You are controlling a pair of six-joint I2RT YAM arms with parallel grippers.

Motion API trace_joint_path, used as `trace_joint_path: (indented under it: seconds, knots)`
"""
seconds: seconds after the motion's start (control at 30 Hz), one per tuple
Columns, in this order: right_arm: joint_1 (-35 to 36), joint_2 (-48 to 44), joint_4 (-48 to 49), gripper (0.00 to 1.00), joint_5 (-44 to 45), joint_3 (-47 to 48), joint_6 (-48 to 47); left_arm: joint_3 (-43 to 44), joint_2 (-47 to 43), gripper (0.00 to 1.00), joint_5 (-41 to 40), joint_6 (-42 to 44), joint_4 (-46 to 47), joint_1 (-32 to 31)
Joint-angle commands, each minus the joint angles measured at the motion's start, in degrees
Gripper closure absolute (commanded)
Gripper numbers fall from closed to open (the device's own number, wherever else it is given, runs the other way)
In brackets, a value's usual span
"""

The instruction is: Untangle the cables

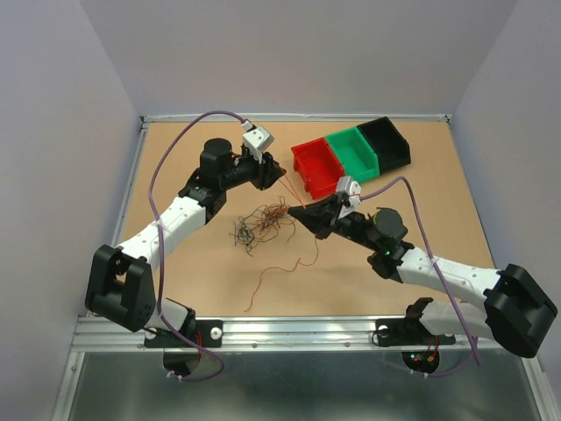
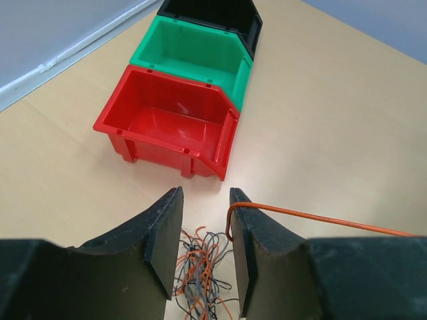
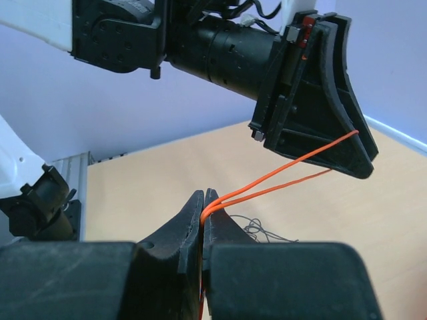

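The cables lie as a tangle point(image 1: 259, 225) of thin red-orange, black and dark wires mid-table; the left wrist view shows this tangle point(image 2: 199, 267) below my fingers. My right gripper point(image 3: 204, 197) is shut on a looped red-orange cable point(image 3: 280, 179), just right of the heap, where the top view shows that gripper point(image 1: 295, 209). The cable point(image 1: 287, 193) runs taut up to my left gripper point(image 1: 280, 174). There its hooked end point(image 2: 230, 220) hangs over the right finger point(image 2: 257, 233). The left gripper point(image 2: 205, 197) stands open above the tangle, with the cable not pinched.
A red bin point(image 1: 316, 167), a green bin point(image 1: 353, 152) and a black bin point(image 1: 385, 141) stand in a row at the back right, all looking empty. The tail of the held red-orange cable trails toward the front of the board. A raised rim point(image 1: 131, 189) borders the table.
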Motion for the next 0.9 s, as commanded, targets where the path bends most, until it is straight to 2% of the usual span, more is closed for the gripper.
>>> trace_joint_path:
  seconds: [0.0, 0.27, 0.4, 0.6, 0.73, 0.87]
  knots:
    - [1.4, -3.9, 7.3, 0.99, -1.4, 5.1, 1.3, -0.5, 0.6, 0.56, -11.2, 2.8, 1.3, 2.7]
    - [1.3, -2.8, 6.7, 0.99, 10.7, 9.5, 0.1, 0.0, 1.9, 0.52, -8.7, 2.8, 0.5, 2.7]
    - [1.3, 0.9, 6.8, 0.99, 17.5, 14.5, 0.6, 0.9, 3.3, 0.5, -6.4, 2.6, -0.5, 2.7]
    - [1.1, 10.2, 8.7, 0.99, 33.3, 21.1, 0.9, 1.0, 3.7, 0.5, -4.3, 2.6, -0.7, 2.7]
    - [0.0, 15.5, 8.7, 0.99, 39.0, 25.6, 0.4, 0.5, 2.6, 0.5, -4.0, 2.8, -0.3, 2.7]
    - [-2.6, 19.8, 8.3, 0.99, 39.4, 29.7, -0.1, 0.1, 2.0, 0.5, -3.2, 3.3, -0.3, 2.7]
